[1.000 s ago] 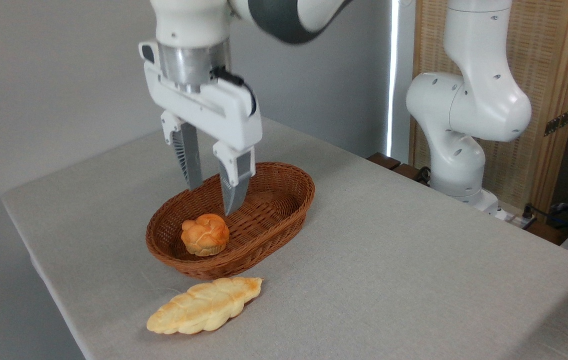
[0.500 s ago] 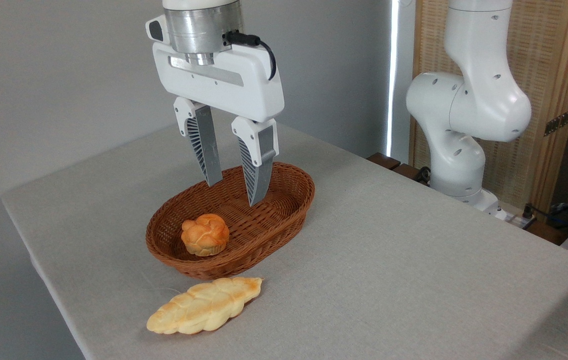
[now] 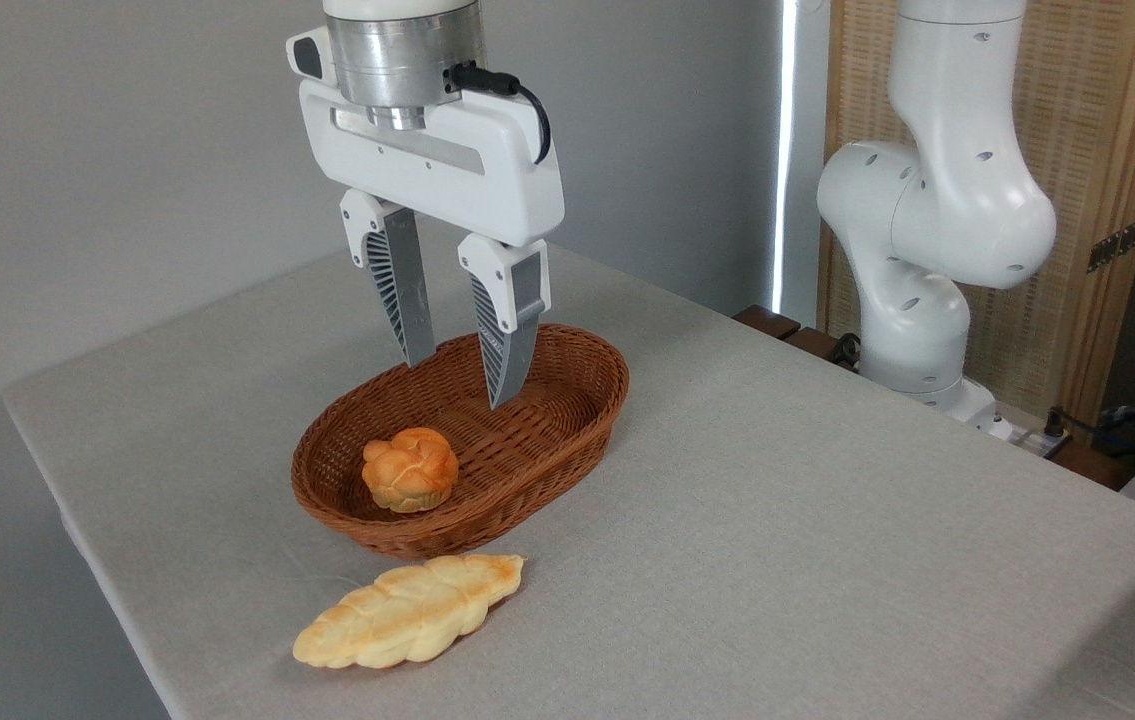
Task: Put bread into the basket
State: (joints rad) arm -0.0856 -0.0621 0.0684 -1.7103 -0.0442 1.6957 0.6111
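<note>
The gripper (image 3: pixel 456 382) has drifted slightly left since a moment ago — fingers apart, empty. The bread (image 3: pixel 410 469) sits knot-up in the basket (image 3: pixel 582 395) — roundish, no clear long axis.

No text, label, brand, number or sign can be read anywhere in the view. The gripper (image 3: pixel 457 385) body carries a grey strip, but no lettering on it can be made out.
</note>
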